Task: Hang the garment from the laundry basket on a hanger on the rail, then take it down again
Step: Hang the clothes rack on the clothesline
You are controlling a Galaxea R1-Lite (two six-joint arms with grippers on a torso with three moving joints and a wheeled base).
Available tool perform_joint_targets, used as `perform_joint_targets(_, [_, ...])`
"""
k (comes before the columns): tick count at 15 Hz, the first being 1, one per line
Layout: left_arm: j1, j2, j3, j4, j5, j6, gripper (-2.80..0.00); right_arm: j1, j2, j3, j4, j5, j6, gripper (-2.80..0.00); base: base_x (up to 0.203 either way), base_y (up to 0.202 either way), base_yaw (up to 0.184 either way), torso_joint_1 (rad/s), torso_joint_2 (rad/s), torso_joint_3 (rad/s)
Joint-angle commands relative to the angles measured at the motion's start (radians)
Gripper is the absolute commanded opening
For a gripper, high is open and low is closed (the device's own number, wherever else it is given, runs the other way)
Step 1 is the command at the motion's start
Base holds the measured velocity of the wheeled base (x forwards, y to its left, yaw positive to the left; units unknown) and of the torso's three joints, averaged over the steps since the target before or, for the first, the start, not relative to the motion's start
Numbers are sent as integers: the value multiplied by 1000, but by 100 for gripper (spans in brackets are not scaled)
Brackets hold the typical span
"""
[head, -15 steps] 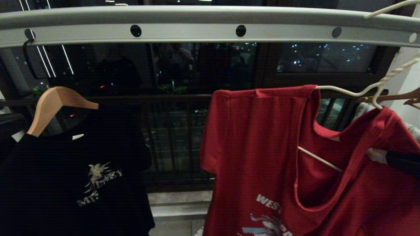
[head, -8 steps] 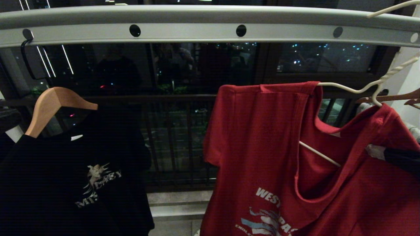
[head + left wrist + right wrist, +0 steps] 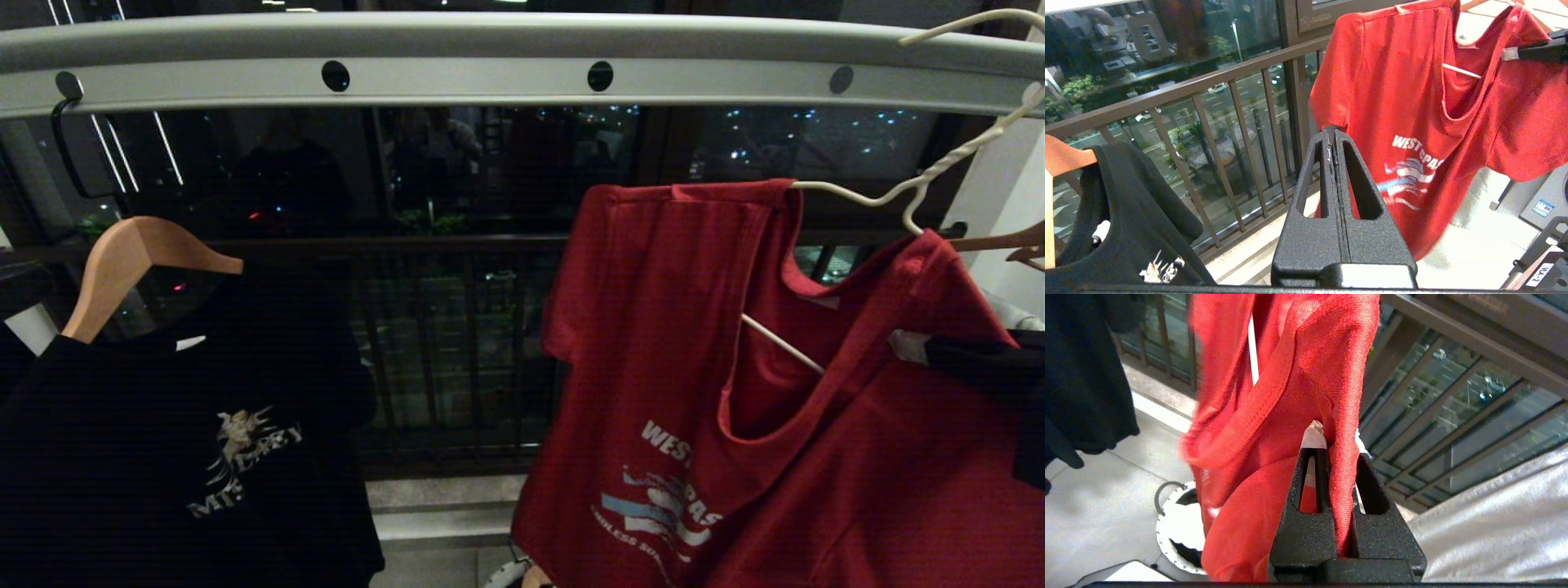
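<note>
The red garment with white "WEST" lettering hangs crookedly on the white wire hanger. The hanger's lower bar shows through the neck opening. Its twisted neck slants up to the right, and the hook tip lies over the grey rail at the far right. My right gripper is shut on a fold of the garment near its right shoulder. My left gripper is shut and empty, just short of the garment's left sleeve. The laundry basket stands on the floor below.
A black T-shirt hangs on a wooden hanger at the left of the rail. Another wooden hanger sits at the far right. Dark window railing bars run behind, and pale cloth lies near my right gripper.
The garment and the hanger have risen, and the hanger has shifted to the left and tilts more steeply. My right gripper moved with the fabric. The left gripper stayed still.
</note>
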Motion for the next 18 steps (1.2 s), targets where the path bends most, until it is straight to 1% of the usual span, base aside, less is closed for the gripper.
perform_joint_targets(1, [0, 0, 1, 1, 0, 1, -280, -8, 33, -10, -7, -28, 7, -280, 0, 0, 0, 0, 0, 0])
perform_joint_targets(4, [0, 0, 1, 1, 0, 2, -280, -49, 55, -12, -26, -35, 22, -280, 0, 0, 0, 0, 0, 0])
perform_joint_targets(6, [-1, 2, 1, 1, 0, 2, -280, -66, 76, -14, -42, -36, 51, -280, 0, 0, 0, 0, 0, 0])
perform_joint_targets(11, [-1, 2, 1, 1, 0, 1, -280, -121, 147, -13, -118, -31, 62, -280, 0, 0, 0, 0, 0, 0])
perform_joint_targets(14, [0, 0, 1, 0, 0, 1, -280, -148, 204, -19, -158, -29, 104, -280, 0, 0, 0, 0, 0, 0])
perform_joint_targets(17, [-1, 2, 1, 0, 0, 1, -280, -172, 241, -33, -163, -27, 116, -280, 0, 0, 0, 0, 0, 0])
perform_joint_targets(18, [-1, 1, 1, -1, 0, 1, -280, -181, 247, -41, -163, -10, 125, -280, 0, 0, 0, 0, 0, 0])
